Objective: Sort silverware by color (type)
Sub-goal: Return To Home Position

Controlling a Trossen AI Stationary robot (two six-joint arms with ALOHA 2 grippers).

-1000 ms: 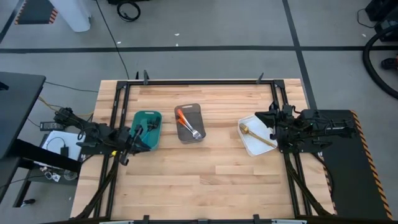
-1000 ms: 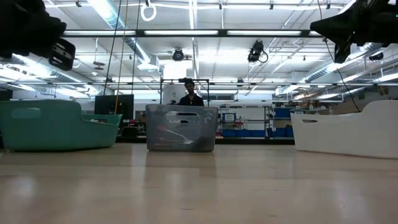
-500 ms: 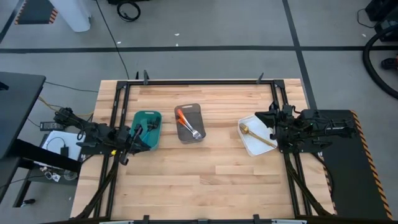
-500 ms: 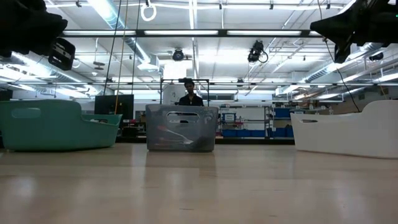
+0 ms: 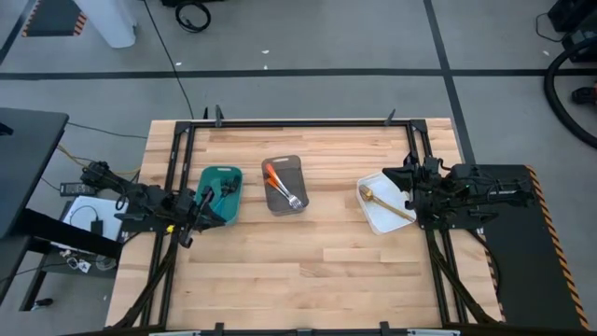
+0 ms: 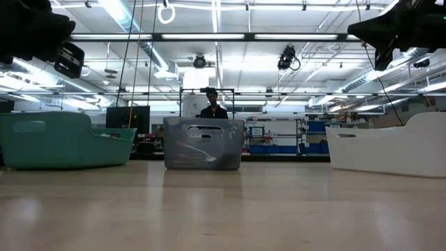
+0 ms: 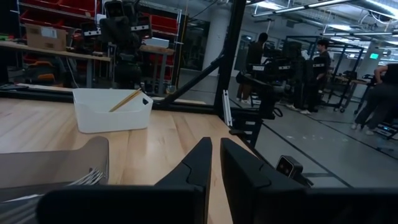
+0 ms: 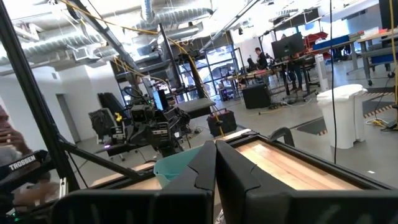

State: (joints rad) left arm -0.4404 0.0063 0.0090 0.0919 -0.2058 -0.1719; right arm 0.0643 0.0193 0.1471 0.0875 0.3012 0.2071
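Observation:
Three trays stand in a row on the wooden table. The teal tray [image 5: 229, 174] holds dark utensils [image 5: 225, 189]. In the grey tray [image 5: 284, 164] lie two orange-handled silver utensils [image 5: 295, 198]. A gold utensil [image 5: 384, 203] lies slanted in the white tray [image 5: 375, 220], also seen in the left wrist view as the gold utensil [image 7: 126, 99]. My left gripper [image 5: 200, 207] hovers shut at the teal tray's left edge, holding nothing. My right gripper [image 5: 407, 187] hovers shut over the white tray's right edge, also holding nothing.
Black frame rails [image 5: 177, 168] run along the table's left, right and far edges. Bare wood [image 5: 298, 271] stretches between the trays and the near edge. In the low view both arms hang high above the table [image 6: 223, 202]. People [image 6: 212, 104] stand in the room beyond.

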